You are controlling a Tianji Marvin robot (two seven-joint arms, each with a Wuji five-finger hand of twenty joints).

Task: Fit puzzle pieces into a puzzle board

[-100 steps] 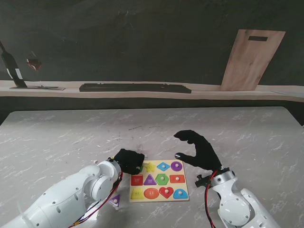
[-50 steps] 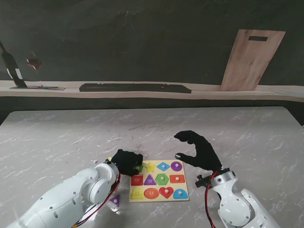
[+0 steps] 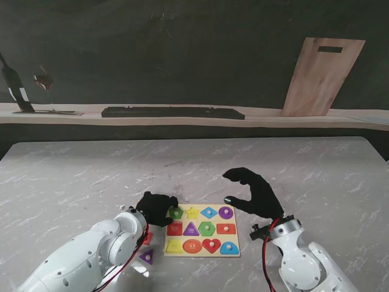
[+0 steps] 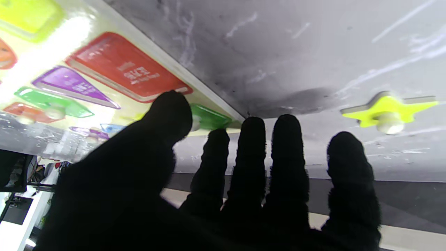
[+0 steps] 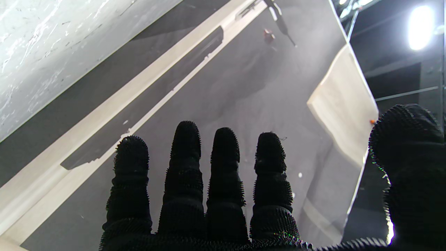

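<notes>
Dark wall (image 3: 182, 48), pale ledge (image 3: 261, 115) — leaning board (image 3: 322, 76), perhaps wooden — marble table (image 3: 91, 176).

Stand camera overlooks the table (image 3: 73, 176); left wrist camera skims it closely, sharing the puzzle board (image 3: 203, 250).

Left hand (image 3: 155, 208) beside puzzle board (image 3: 202, 251)

Board near my edge of the table, one hand at each side.

I see the puzzle board (image 3: 202, 230) on the table (image 3: 91, 176), left hand (image 3: 155, 208) at its far-left corner, right hand (image 3: 255, 192) just beyond its far-right corner. Two loose pieces lie left of the board, nearer to me. A shelf (image 3: 261, 115) runs behind the table.
</notes>
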